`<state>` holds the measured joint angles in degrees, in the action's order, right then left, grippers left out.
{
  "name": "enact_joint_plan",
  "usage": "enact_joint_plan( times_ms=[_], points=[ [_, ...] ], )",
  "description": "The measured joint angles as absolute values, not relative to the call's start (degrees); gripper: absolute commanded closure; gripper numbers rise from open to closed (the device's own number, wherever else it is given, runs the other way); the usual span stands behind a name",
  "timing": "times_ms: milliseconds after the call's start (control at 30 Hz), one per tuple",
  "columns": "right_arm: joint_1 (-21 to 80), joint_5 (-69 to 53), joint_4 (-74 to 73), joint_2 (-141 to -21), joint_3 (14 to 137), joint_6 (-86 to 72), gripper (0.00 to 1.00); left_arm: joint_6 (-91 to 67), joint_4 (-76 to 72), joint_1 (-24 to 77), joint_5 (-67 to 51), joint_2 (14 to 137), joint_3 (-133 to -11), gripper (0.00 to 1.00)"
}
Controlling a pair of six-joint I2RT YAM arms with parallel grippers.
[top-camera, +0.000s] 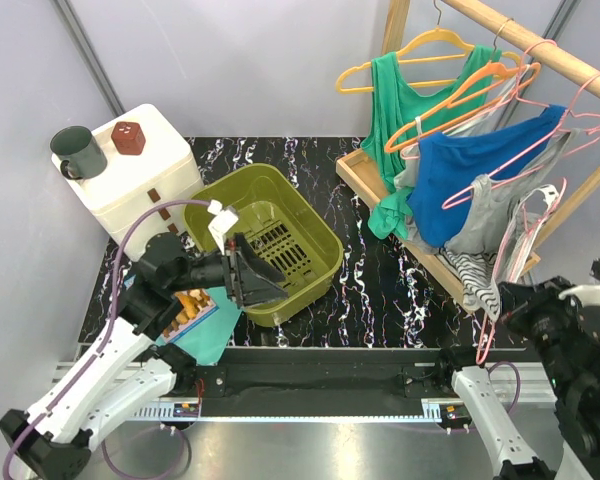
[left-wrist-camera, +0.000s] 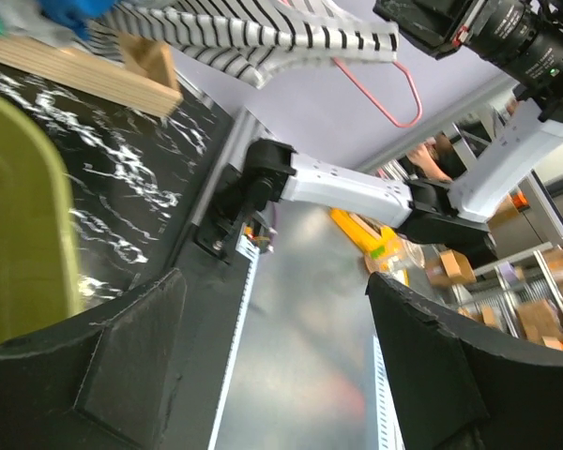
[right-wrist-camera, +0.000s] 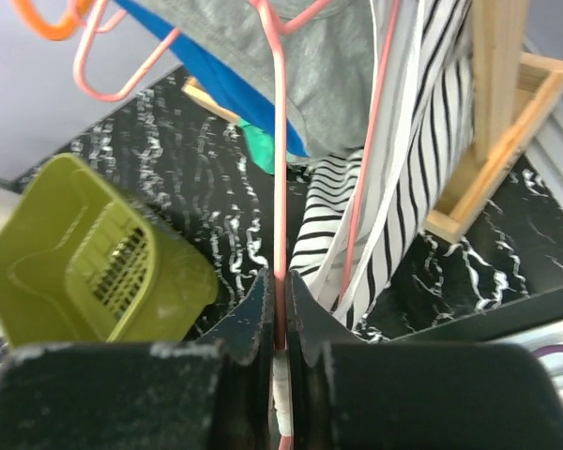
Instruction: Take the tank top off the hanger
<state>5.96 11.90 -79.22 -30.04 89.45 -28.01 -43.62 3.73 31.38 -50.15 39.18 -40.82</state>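
The black-and-white striped fabric tank top (right-wrist-camera: 408,187) hung on a thin pink wire hanger (right-wrist-camera: 280,141) at the near end of the wooden clothes rack (top-camera: 580,75), closest to the right arm. It looked light, limp and stretchy (its straps likely to catch on the hanger's shoulders), so a strap or the hem seemed the best place to take hold of it and draw it off. The right gripper (right-wrist-camera: 280,291) had its jaws pinched on the hanger's wire, just beside the cloth. The left gripper (top-camera: 252,276) hovered, jaws spread wide, over the olive-green plastic basket (top-camera: 315,215), whose visible slotted floor held nothing.
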Motion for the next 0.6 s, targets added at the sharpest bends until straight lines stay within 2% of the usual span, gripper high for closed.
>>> enact_joint_plan(
  times_ms=[233,600],
  points=[
    [6.0,9.4,-79.8,-24.4,92.6,-29.1,1.00,-44.5,-1.8,43.4,-44.6,45.6,-40.8,0.19],
    [6.0,7.9,-81.0,-21.5,110.2,-26.6,1.00,-46.2,-9.4,54.2,-38.7,54.6,-42.3,0.19]
  ],
)
